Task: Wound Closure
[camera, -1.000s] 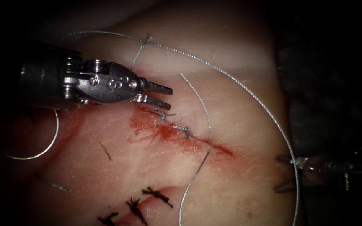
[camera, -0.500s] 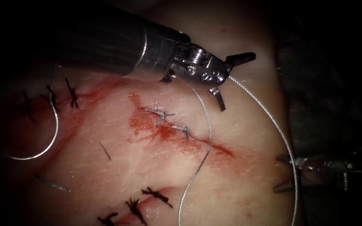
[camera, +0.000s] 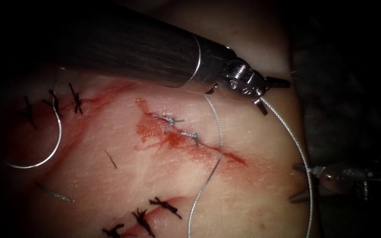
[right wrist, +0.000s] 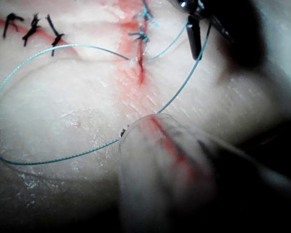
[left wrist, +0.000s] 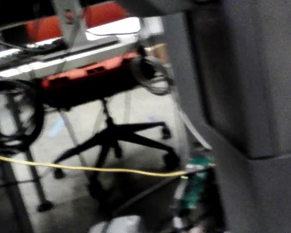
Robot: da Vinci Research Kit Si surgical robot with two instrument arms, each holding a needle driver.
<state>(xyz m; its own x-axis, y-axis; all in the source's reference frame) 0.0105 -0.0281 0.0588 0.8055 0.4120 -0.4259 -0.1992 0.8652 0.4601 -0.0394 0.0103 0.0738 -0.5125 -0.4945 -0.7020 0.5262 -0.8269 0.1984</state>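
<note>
The cut [camera: 199, 143] runs down to the right across the tissue [camera: 252, 132], with two thread stitches [camera: 171, 120] at its upper end and red fluid around it. The thread [camera: 293, 141] leaves the cut and sweeps in a wide loop on the right side. My left tool [camera: 276, 98] reaches in above and right of the cut, open, with the thread running between its jaws. My right tool [camera: 292, 184] waits open at the right edge of the tissue and holds nothing; the thread crosses in front of it. The curved needle [camera: 54, 147] lies free on the tissue far left of the cut. In the right wrist view the left tool [right wrist: 203, 26] straddles the thread [right wrist: 182, 87] beside the cut [right wrist: 138, 58].
Older cuts closed with black stitches sit at the upper left [camera: 73, 99] and at the bottom [camera: 164, 205]. A short cut end of thread [camera: 54, 193] lies at the lower left. The left tool's dark shaft [camera: 124, 46] covers the upper tissue.
The left tool swung from the left of the cut across to its upper right, and its open jaws came around the thread loop. The right tool and the needle stayed still.
</note>
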